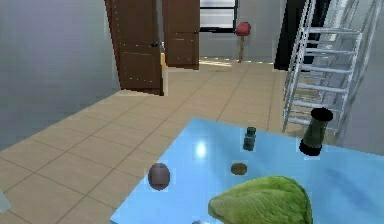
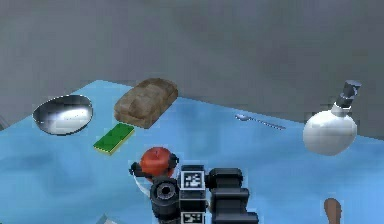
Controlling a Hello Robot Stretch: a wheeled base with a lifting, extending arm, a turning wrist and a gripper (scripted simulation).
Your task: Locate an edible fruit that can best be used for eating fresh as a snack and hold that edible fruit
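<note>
The arm reaches a short way over the pale blue table (image 2: 230, 140). Its gripper (image 2: 161, 184) sits right at a small round red fruit (image 2: 157, 158), glossy, with dark marks around it. The fruit is near a green sponge (image 2: 114, 137) and a bread loaf (image 2: 146, 101). With the tabletop behind it, I cannot tell whether the gripper holds it.

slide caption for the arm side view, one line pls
Gripper close to a red round thing; metal bowl, bread loaf, green pad and white pump bottle on the blue table.
</note>
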